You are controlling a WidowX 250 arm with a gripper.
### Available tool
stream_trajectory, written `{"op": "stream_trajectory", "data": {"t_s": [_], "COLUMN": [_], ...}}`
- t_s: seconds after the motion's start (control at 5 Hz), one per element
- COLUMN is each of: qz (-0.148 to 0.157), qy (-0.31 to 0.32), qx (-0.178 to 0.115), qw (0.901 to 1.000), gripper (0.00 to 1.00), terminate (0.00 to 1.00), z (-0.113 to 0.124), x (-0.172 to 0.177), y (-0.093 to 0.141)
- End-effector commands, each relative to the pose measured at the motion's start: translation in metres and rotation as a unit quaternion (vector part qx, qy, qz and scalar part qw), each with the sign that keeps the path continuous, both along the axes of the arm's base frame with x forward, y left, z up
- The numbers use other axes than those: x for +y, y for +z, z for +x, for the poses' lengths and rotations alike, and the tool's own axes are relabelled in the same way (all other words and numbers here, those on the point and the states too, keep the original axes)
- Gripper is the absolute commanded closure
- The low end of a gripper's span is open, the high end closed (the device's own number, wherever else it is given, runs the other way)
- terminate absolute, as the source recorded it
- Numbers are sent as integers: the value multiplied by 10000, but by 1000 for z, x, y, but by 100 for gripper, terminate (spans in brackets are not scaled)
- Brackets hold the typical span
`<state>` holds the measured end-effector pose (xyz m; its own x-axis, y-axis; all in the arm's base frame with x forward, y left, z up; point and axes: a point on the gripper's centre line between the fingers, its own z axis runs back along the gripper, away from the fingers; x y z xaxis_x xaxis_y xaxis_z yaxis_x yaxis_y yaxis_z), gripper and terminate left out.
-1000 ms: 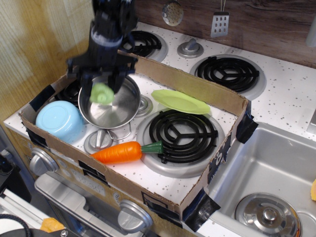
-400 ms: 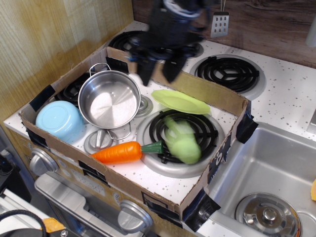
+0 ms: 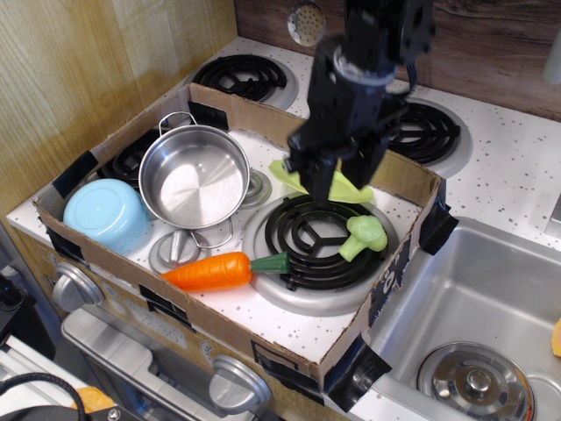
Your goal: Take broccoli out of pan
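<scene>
Broccoli (image 3: pixel 364 235), bumpy-headed and pale green, lies on its side on the right part of the black coil burner (image 3: pixel 320 235), well apart from the shiny steel pan (image 3: pixel 195 178). We see the black gripper (image 3: pixel 335 184) hanging above the burner's back edge, pointing down, fingers spread and holding nothing (it partly hides the lime-green plate (image 3: pixel 291 174)). Cardboard walls (image 3: pixel 386 171) box in the stovetop; the orange carrot (image 3: pixel 219 270) lies just beside the burner's front-left rim.
</scene>
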<state>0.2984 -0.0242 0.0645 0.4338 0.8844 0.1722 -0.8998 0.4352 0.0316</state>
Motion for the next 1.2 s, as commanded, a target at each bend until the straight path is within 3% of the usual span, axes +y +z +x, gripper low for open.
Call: {"op": "stream_trajectory", "data": {"t_s": [0.0,0.4,1.0], "qz": [-66,-61,-61], "qy": [-123,-236,-236], "qx": [-67,-62,-62], "qw": [9999,9997,9997], "gripper": [0,0,0], "terminate": [0,0,0], "z": [10,14,14], "x": [1,3,3], "y": [25,47,47]}}
